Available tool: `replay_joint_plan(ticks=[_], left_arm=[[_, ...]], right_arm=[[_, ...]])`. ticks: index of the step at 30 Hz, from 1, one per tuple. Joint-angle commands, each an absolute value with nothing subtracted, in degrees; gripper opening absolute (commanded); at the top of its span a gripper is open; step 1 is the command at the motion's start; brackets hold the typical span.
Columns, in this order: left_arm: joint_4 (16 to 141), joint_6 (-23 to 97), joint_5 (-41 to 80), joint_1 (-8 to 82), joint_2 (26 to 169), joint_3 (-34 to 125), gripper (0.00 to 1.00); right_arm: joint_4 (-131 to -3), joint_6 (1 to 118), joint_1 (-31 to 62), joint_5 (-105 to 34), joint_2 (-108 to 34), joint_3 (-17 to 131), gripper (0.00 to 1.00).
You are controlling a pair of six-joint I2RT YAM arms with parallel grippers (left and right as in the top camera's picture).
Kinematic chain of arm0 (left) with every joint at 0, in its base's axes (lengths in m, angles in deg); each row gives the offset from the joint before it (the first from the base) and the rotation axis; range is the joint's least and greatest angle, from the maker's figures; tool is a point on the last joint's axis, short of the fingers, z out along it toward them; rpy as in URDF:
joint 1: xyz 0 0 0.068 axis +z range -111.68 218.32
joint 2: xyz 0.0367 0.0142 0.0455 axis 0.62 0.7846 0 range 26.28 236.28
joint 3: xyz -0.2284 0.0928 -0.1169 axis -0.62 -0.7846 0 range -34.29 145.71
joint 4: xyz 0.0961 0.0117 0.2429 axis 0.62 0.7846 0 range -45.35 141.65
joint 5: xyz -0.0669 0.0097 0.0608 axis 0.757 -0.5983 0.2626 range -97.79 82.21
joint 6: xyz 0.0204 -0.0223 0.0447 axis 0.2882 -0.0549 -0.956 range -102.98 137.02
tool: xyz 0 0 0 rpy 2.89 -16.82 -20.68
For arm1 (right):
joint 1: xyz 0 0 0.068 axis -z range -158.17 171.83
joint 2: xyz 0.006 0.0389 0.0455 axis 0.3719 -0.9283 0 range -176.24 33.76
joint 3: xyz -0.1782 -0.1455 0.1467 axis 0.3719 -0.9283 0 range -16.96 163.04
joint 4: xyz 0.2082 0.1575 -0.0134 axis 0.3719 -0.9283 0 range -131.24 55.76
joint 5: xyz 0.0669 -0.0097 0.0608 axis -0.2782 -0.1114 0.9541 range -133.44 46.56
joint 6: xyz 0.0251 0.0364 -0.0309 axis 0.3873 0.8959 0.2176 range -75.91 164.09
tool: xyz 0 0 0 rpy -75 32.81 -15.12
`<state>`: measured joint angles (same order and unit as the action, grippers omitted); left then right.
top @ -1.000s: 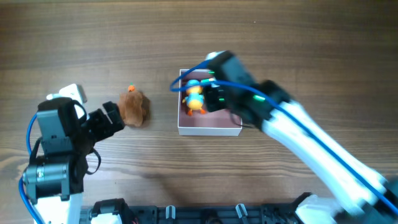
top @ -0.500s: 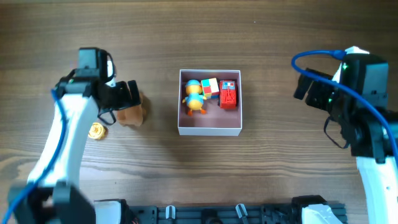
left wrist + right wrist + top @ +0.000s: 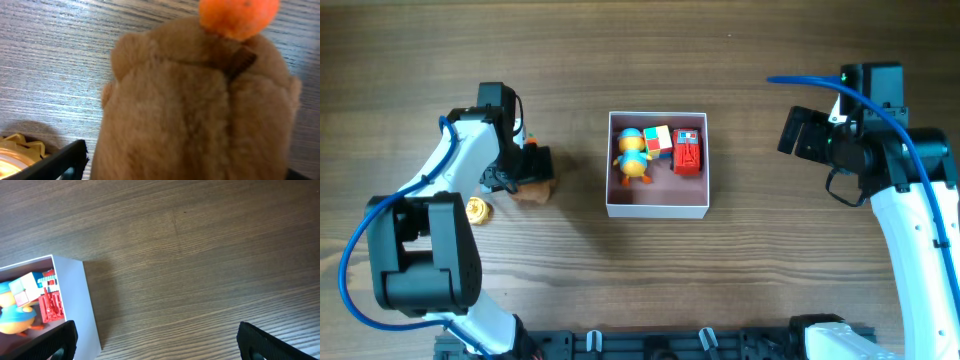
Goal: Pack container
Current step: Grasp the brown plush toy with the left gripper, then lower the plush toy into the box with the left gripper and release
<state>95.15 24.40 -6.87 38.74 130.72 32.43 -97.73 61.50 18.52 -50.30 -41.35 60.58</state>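
The container [image 3: 657,207], a white square box with a pink floor, sits mid-table. Inside lie an orange-and-blue duck toy [image 3: 632,156], a coloured cube [image 3: 658,138] and a red toy [image 3: 688,153]. Left of it lies a brown plush toy [image 3: 534,187] with an orange ball [image 3: 239,15] on top. My left gripper [image 3: 526,164] is down over the plush [image 3: 200,100], open, with one finger [image 3: 65,157] just off its side. My right gripper [image 3: 798,134] hangs open over bare table to the right of the container's white wall [image 3: 70,300], holding nothing.
A small gold toy [image 3: 475,209] lies on the table left of the plush, close to my left finger, and its edge [image 3: 10,160] shows in the left wrist view. Bare wooden table [image 3: 200,255] stretches to the right of the container.
My right arm has pulled back out of the container to the right and opened, leaving the toys inside. My left arm has swung in and lowered over the brown plush.
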Motion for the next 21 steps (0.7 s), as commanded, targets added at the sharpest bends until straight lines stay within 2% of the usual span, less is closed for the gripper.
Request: replay_joint_plan(ticks=[1,2,5,6,8,11,12,17,21], left_arm=[[95.5,23.4,-7.2,38.4,131.0,32.8,0.63],[95.5,23.4,-7.1,38.4,131.0,32.8,0.49],[95.5,23.4,-7.2,38.4,131.0,32.8,0.45],[95.5,23.5,-7.2,38.4,130.8,32.8,0.4],[95.5,23.5,-7.2,38.4,130.3,32.8,0.22],[95.5,23.5,-7.2,37.4,127.9,33.0,0.12],[95.5,23.4,-7.2,36.8,126.7,33.3,0.05],[99.0,23.4,-7.2,30.8,117.2,37.9,0.04],[98.1,19.6,-7.2,19.9,107.4,40.4,0.04]], right_arm=[[-97.9,60.6,18.7,-49.4,-41.8,60.9,1.0],[-97.9,60.6,18.7,-49.4,-41.8,60.9,1.0],[-97.9,60.6,18.7,-49.4,-41.8,60.9,1.0],[-97.9,60.6,18.7,-49.4,-41.8,60.9,1.0],[-97.9,60.6,18.7,-49.4,-41.8,60.9,1.0],[-97.9,60.6,18.7,-49.4,-41.8,60.9,1.0],[-97.9,60.6,18.7,-49.4,-41.8,60.9,1.0],[-97.9,60.6,18.7,-49.4,-41.8,60.9,1.0],[-97.7,60.7,18.7,-49.4,-41.8,60.9,1.0]])
